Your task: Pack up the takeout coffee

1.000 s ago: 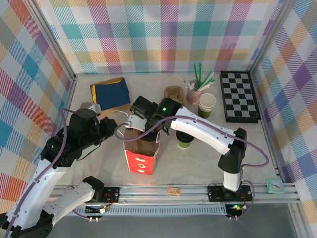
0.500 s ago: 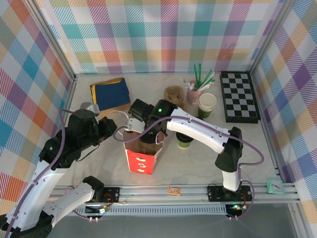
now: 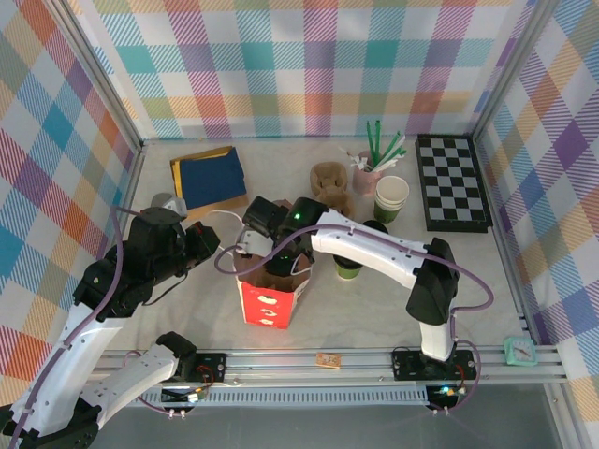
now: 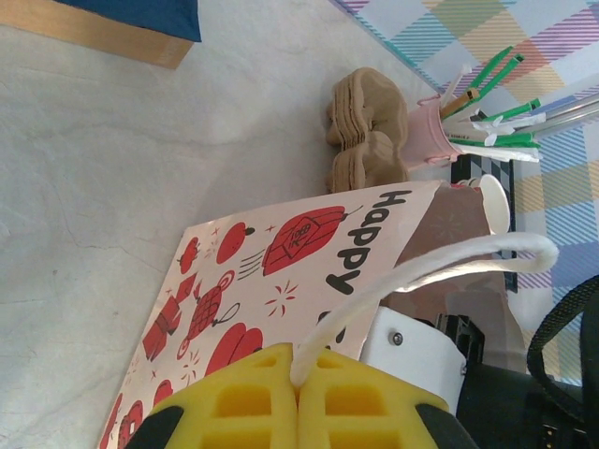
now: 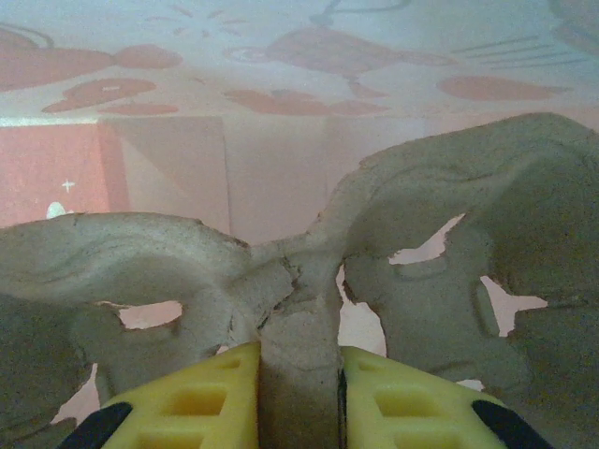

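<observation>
Takeout coffee point(image 3: 348, 269), left pincer point(image 4: 298, 393) clamping handle point(image 4: 449, 262), right pincer point(image 5: 298, 374) clamping carrier point(image 5: 449, 206)

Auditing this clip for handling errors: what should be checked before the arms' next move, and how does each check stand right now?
1. The left claw shut on the bag handle: ok.
2. The right claw shut on the pulp cup carrier: ok.
3. Carrier inside the paper bag: ok.
4. Carrier resting on the bag's floor: cannot tell.
5. The takeout coffee packed: not ok, it stands on the table beside the bag.
</observation>
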`<state>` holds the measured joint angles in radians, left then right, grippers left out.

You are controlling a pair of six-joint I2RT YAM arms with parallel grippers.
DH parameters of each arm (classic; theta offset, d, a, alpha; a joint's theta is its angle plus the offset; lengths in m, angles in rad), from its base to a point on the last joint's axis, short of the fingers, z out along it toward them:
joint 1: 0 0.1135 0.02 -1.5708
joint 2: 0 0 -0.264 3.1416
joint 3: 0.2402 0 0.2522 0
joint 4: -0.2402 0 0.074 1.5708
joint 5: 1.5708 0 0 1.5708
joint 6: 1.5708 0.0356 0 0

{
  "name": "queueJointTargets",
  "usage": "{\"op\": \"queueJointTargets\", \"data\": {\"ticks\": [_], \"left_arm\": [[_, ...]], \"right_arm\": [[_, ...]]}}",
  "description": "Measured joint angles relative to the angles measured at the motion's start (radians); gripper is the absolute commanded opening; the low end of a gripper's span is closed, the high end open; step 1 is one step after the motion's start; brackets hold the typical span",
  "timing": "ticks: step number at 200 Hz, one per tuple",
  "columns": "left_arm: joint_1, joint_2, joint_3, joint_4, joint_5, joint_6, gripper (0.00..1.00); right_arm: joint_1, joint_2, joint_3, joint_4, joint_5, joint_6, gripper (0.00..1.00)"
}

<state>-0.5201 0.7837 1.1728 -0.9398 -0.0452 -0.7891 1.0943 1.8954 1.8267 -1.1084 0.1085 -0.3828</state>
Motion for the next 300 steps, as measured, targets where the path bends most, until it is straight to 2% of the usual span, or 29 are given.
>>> {"op": "queueJointTargets", "data": {"ticks": [300], "left_arm": [[0.000, -0.016, 0.000, -0.003, -0.008, 0.000, 0.05]], "right_arm": [[0.000, 0.010, -0.071, 0.098, 0.000, 0.004, 0.30]]}}
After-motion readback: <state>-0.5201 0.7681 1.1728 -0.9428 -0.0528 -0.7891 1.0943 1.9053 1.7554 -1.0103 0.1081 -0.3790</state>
